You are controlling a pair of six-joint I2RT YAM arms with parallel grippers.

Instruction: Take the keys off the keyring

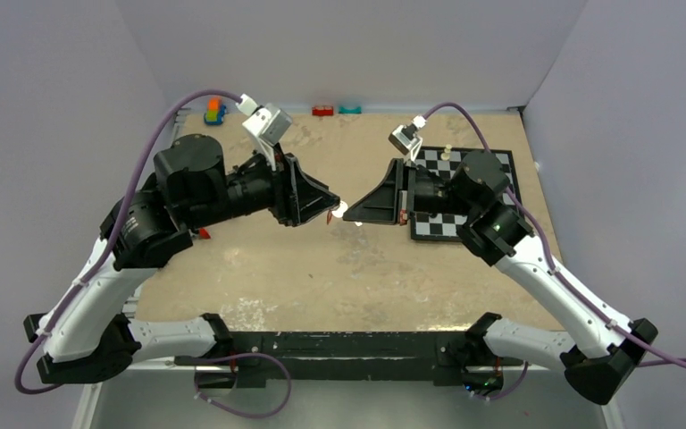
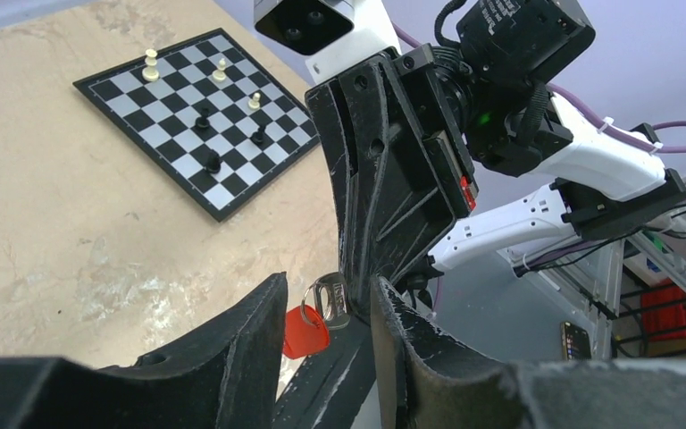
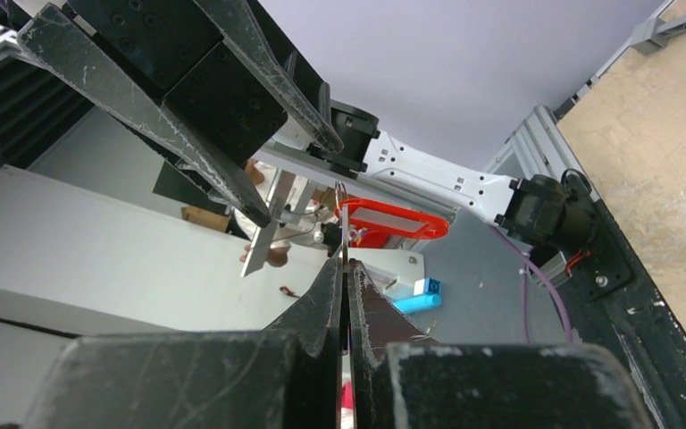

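Observation:
The two grippers meet tip to tip above the middle of the table. My right gripper (image 1: pixel 347 212) (image 3: pixel 344 261) is shut on the blade of a silvery key (image 2: pixel 338 299), seen edge-on in the right wrist view (image 3: pixel 343 223). The thin wire keyring (image 2: pixel 314 302) passes through that key's head. A bright-red plastic key (image 2: pixel 305 332) (image 3: pixel 391 220) tag hangs from the ring. My left gripper (image 1: pixel 331 213) (image 2: pixel 328 282) is open, with one finger on each side of the ring, key and tag. I see no contact between its fingers and them.
A chessboard (image 1: pixel 438 228) (image 2: pixel 188 98) with several pieces lies on the table under the right arm. Small toy bricks (image 1: pixel 214 111) stand along the back edge, with a red one (image 1: pixel 322 111) and a teal one (image 1: pixel 350 110).

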